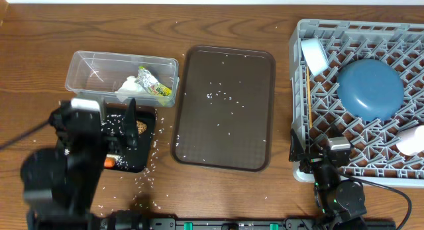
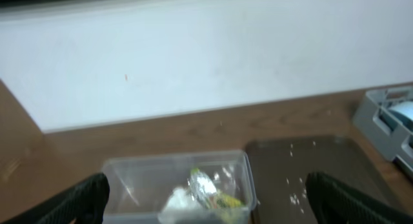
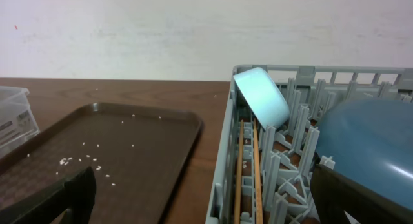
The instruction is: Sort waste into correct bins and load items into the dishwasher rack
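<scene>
My left gripper (image 2: 206, 212) sits nearest, fingers wide apart, over the black tray (image 1: 149, 134) holding the carrot (image 1: 109, 162). Tissue (image 1: 129, 91) and wrapper (image 1: 156, 85) lie in the clear tub (image 1: 86, 63). Rice (image 1: 215, 95) dots the brown tray (image 1: 199, 144). The blue dish (image 1: 370, 89) rests in the rack (image 1: 299, 28). My right gripper (image 3: 206, 208) is spread apart, empty.

Tissue (image 1: 128, 89), wrapper (image 1: 154, 85) in clear tub (image 1: 122, 56); blue dish (image 1: 370, 89) in rack (image 1: 344, 26).

The overhead camera looks straight down on the whole table (image 1: 40, 38). Both wrist cameras face the wall (image 2: 193, 56). They share the brown tray (image 3: 148, 159) beyond their fingers (image 3: 58, 201), though the left view is seemingly blurred.
</scene>
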